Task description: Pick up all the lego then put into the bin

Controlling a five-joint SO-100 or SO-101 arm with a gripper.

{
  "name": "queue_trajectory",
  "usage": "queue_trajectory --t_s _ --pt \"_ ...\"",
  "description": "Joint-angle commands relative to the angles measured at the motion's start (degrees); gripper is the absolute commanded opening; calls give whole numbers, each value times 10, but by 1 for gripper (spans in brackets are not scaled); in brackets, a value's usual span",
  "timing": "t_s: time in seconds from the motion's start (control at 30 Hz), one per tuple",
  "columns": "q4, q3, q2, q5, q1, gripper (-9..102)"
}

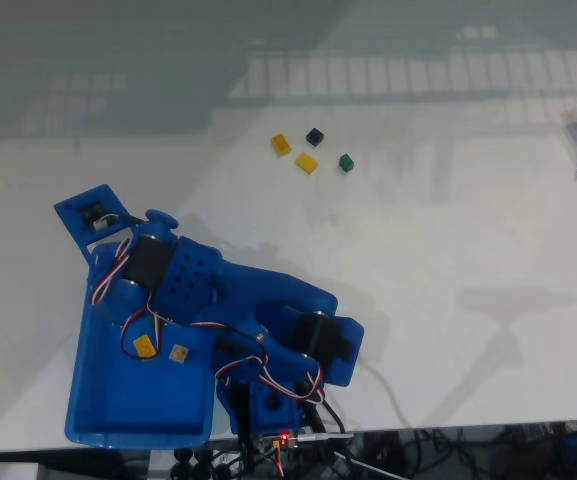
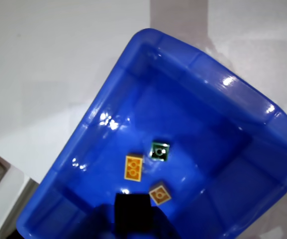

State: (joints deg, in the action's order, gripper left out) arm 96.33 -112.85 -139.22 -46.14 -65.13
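Your dark gripper [image 2: 132, 219] hangs over the shallow glossy blue plastic bin [image 2: 203, 55] at the wrist view's six o'clock edge, probably positioned for a drop, but you cannot tell whether its jaws stand apart or together, since they are cut off. Inside lie an orange brick [image 2: 133, 167], a tan brick [image 2: 159, 194] and a dark green brick [image 2: 159, 150]. Farther off at twelve o'clock in the fixed view, four loose bricks [image 1: 307, 162] wait on the white table [image 1: 448, 250]; the blue printed arm [image 1: 218, 290] hides much of the bin.

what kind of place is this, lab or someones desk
Probably a hobby or lab workbench: a plain white table, loose cables and a lit circuit board at its edge, and a blue 3D-printed arm over a blue bin.
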Motion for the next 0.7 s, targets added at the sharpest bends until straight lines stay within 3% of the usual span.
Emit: queue_trajectory --t_s 0.0,0.27,0.37,0.5,0.67 --pt "2 7 -9 0 13 20" --pt "-2 29 4 -11 105 26" --pt "-29 84 57 3 230 27" --pt "-127 175 189 92 441 28" --pt "-207 253 348 138 596 29"
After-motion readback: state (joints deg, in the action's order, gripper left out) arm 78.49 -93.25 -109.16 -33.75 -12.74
